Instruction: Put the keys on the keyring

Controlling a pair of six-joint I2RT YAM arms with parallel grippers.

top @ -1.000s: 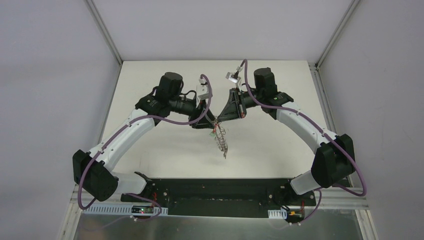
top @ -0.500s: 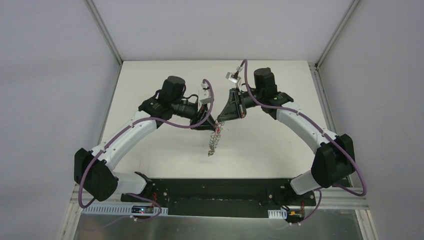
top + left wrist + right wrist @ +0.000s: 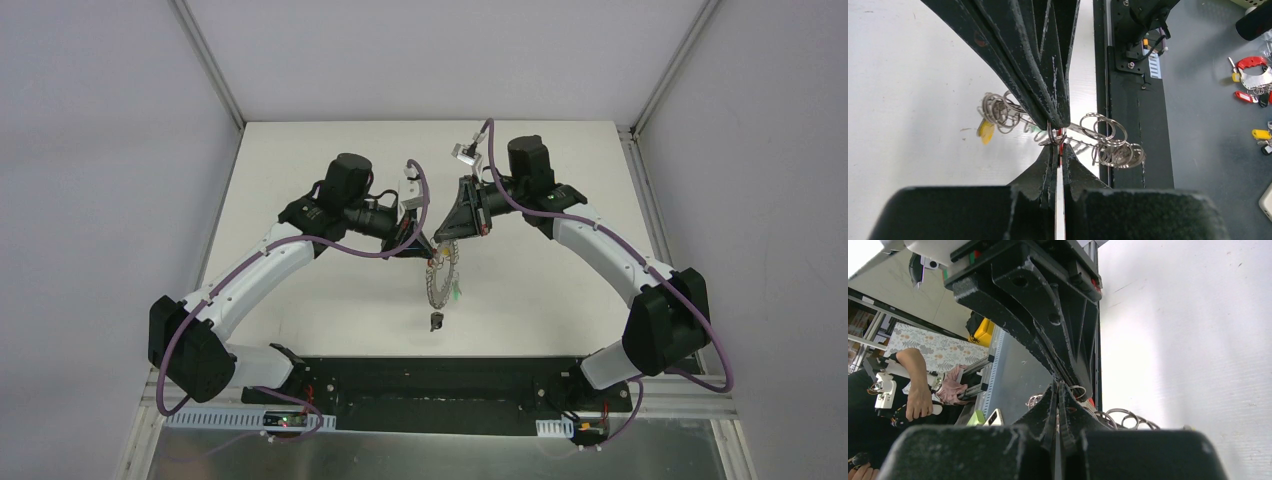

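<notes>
The keyring [image 3: 439,277] hangs face-on in the top view, between the two grippers over the table's middle. In the left wrist view it is a run of coiled wire loops [image 3: 1108,145]. My right gripper [image 3: 441,240] is shut on its upper rim, its fingers [image 3: 1057,386] pressed flat together. My left gripper [image 3: 424,250] meets it tip to tip and is shut [image 3: 1058,148] on a thin red key [image 3: 1060,141] at the rim. A yellow key [image 3: 984,131] and a green key [image 3: 456,294] hang from the ring. A black key [image 3: 435,321] sits just under its lowest point; hanging or lying, I cannot tell.
The black base rail [image 3: 430,378] runs along the near table edge. Beyond it, off the table, lie spare red key fobs [image 3: 1253,70] and a yellow key [image 3: 1260,134]. A person's arm [image 3: 918,385] shows past the table in the right wrist view.
The left gripper has closed onto the red key at the ring's rim. The keyring has turned from edge-on to face-on. The black key now shows below it.
</notes>
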